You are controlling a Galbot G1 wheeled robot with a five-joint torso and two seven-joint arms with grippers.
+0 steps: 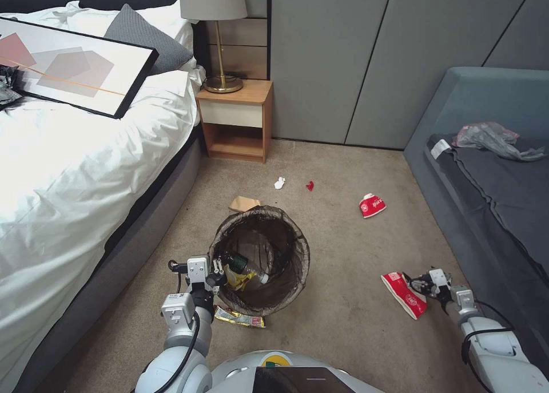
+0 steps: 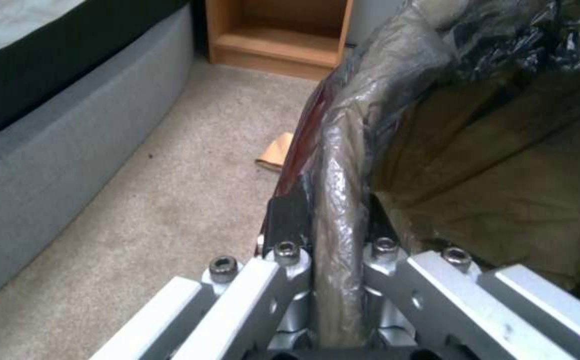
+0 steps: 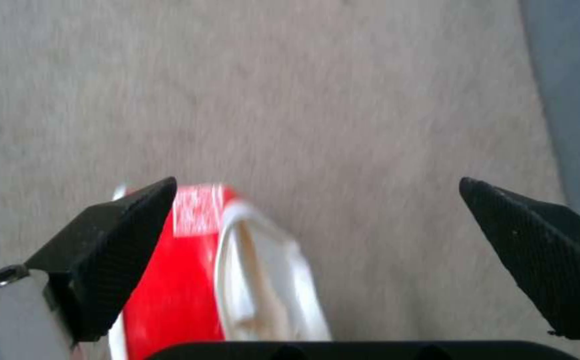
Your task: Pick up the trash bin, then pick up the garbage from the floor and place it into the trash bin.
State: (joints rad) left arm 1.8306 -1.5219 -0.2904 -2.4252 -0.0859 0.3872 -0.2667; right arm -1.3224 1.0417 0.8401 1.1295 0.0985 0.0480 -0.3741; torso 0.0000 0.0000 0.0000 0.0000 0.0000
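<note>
The left gripper (image 1: 218, 265) was clamped on the near-left rim of the trash bin (image 1: 286, 267). In the left wrist view its fingers (image 2: 290, 220) sat pressed against either side of the liner-wrapped rim (image 2: 340, 200), with no gap left between pad and plastic. The bin was tilted, its mouth turned up toward the robot. Inside it lay a clear bottle (image 1: 243, 264) and a yellow wrapper (image 1: 239, 278).

The right gripper (image 1: 413, 282) was low over the carpet (image 1: 343, 324), near the grey sofa (image 1: 497, 198). Its fingers (image 3: 113, 245) stood wide apart, holding nothing. A crushed red-and-white paper cup (image 1: 405, 294) lay on the floor directly at the fingertips; in the right wrist view this cup (image 3: 223, 280) lay beside the inner face of one finger, well away from the other.

Remaining garbage on the floor:
- a gold wrapper (image 1: 240, 318), just beside the bin on the robot's side;
- a flat brown paper bag (image 1: 243, 203), partly hidden behind the far rim of the bin;
- a white scrap (image 1: 279, 182) and a red scrap (image 1: 310, 185), close to each other, in front of the nightstand (image 1: 234, 118);
- a second crushed red-and-white cup (image 1: 372, 205), between the bin and the sofa.

The bed (image 1: 74, 170) bordered the left side of the floor area.
</note>
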